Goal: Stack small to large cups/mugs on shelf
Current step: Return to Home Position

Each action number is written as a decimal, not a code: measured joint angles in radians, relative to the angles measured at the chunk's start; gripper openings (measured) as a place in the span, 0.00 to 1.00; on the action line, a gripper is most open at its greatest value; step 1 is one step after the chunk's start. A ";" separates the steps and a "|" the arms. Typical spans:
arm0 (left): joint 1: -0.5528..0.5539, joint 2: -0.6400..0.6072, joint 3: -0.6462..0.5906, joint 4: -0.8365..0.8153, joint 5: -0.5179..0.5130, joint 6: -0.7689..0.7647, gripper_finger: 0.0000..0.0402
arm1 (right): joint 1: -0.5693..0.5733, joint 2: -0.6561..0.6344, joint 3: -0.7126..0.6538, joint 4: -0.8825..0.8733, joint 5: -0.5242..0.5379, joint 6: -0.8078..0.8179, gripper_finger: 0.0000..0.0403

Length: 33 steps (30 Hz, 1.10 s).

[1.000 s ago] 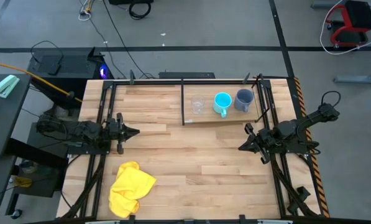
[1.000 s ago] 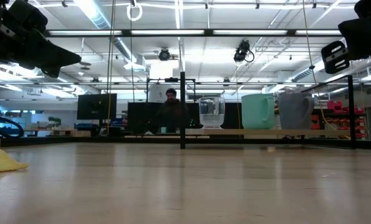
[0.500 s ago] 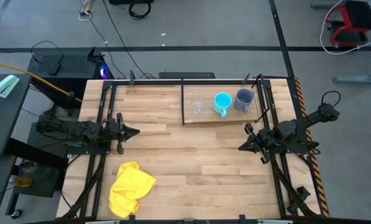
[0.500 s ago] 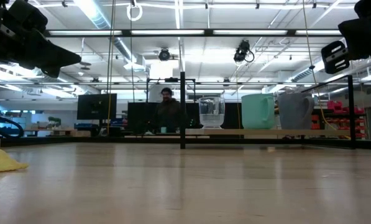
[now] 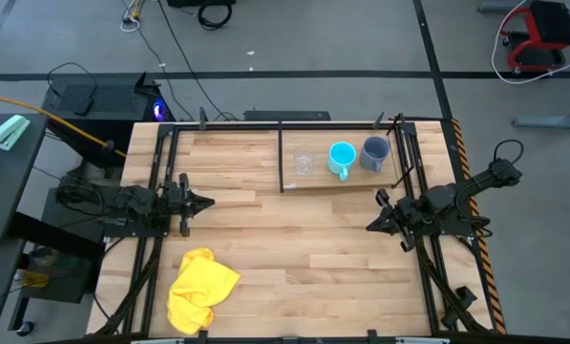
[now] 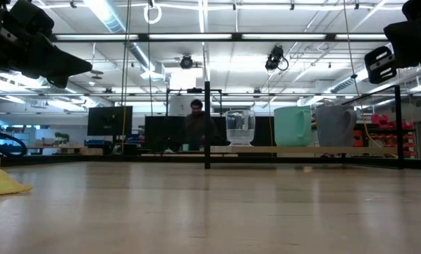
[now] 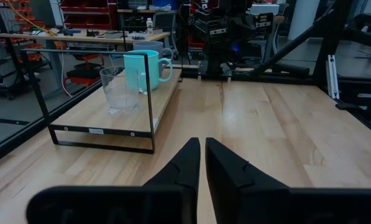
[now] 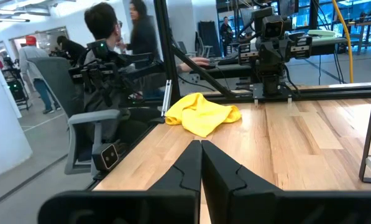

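Observation:
Three vessels stand upright in a row on the light-wood shelf [image 5: 347, 180] at the table's far right: a small clear glass cup [image 5: 304, 162], a bright cyan mug [image 5: 341, 159] and a dark grey-blue mug [image 5: 374, 153]. The left wrist view shows the glass [image 7: 119, 91] and the cyan mug [image 7: 140, 70]. My left gripper [image 5: 208, 202] is shut and empty above the table's left side. My right gripper [image 5: 369, 225] is shut and empty above the right side, nearer than the shelf.
A crumpled yellow cloth [image 5: 200, 288] lies near the table's front left. Thin black uprights [image 5: 282, 153] frame the shelf. Bare tabletop [image 5: 285, 239] lies between the two arms. People sit and stand in the room beyond the table [image 8: 104, 28].

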 joint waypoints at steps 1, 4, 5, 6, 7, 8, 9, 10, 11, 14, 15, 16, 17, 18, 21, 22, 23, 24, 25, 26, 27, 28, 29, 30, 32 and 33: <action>0.000 0.000 0.000 0.000 0.000 0.000 0.09 | 0.000 0.000 0.000 0.000 0.000 0.000 0.04; 0.000 0.000 0.000 0.000 0.000 0.000 0.09 | 0.000 0.000 0.000 0.000 0.000 0.000 0.04; 0.000 0.000 0.000 0.000 0.000 0.000 0.09 | 0.000 0.000 0.000 0.000 0.000 0.000 0.04; 0.000 0.000 0.000 0.000 0.000 0.000 0.08 | 0.000 0.000 0.000 0.000 0.000 0.000 0.04; 0.000 0.000 0.000 0.000 0.000 0.000 0.08 | 0.000 0.000 0.000 0.000 0.000 0.000 0.04; 0.000 0.000 0.000 0.000 0.000 0.000 0.07 | 0.000 0.000 0.000 0.000 0.000 0.000 0.04; 0.000 0.000 0.000 0.000 0.000 0.000 0.07 | 0.000 0.000 0.000 0.000 0.000 0.000 0.04; 0.000 0.000 0.000 0.000 0.000 0.000 0.07 | 0.000 0.000 0.000 0.000 0.000 0.000 0.04; 0.000 0.000 0.000 0.000 0.000 0.000 0.06 | 0.000 0.000 0.000 0.000 0.000 0.000 0.04; 0.000 0.000 0.000 0.000 0.000 0.000 0.06 | 0.000 0.000 0.000 0.000 0.000 0.000 0.04; 0.000 0.000 0.000 0.000 0.000 0.000 0.06 | 0.000 0.000 0.000 0.000 0.000 0.000 0.04; 0.000 0.000 0.000 0.000 0.000 0.000 0.06 | 0.000 0.000 0.000 0.000 0.000 0.000 0.04; 0.000 0.000 0.000 0.000 0.000 0.000 0.06 | 0.000 0.000 0.000 0.000 0.000 0.000 0.04; 0.000 0.000 0.000 0.000 0.000 0.000 0.06 | 0.000 0.000 0.000 0.000 0.000 0.000 0.04; 0.000 0.000 0.000 0.000 0.000 0.000 0.07 | 0.000 0.000 0.000 0.000 0.000 0.000 0.04; 0.000 0.000 0.000 0.000 0.000 0.000 0.08 | 0.000 0.000 0.000 0.000 0.000 0.000 0.04; 0.000 0.000 0.000 0.000 0.000 0.000 0.08 | 0.000 0.000 0.000 0.000 0.000 0.000 0.04; 0.000 0.000 0.000 0.000 0.000 0.000 0.09 | 0.000 0.000 0.000 0.000 0.000 0.000 0.04; 0.000 0.000 0.000 0.000 0.000 0.000 0.09 | 0.000 0.000 0.000 0.000 0.000 0.000 0.04; 0.000 0.000 0.000 0.000 0.000 0.000 0.09 | 0.000 0.000 0.000 0.000 0.000 0.000 0.04; 0.000 0.000 0.000 0.000 0.000 0.000 0.09 | 0.000 0.000 0.000 0.000 0.000 0.000 0.04; 0.000 0.000 0.000 0.000 0.000 0.000 0.09 | 0.000 0.000 0.000 0.000 0.000 0.000 0.04; 0.000 0.000 0.000 0.000 0.000 0.000 0.09 | 0.000 0.000 0.000 0.000 0.000 0.000 0.04; 0.000 0.000 0.000 0.000 0.000 0.000 0.08 | 0.000 0.000 0.000 0.000 0.000 0.000 0.04; 0.000 0.000 0.000 0.000 0.000 0.000 0.08 | 0.000 0.000 0.000 0.000 0.000 0.000 0.04; 0.000 0.000 0.000 0.000 0.000 0.000 0.07 | 0.000 0.000 0.000 0.000 0.000 0.000 0.04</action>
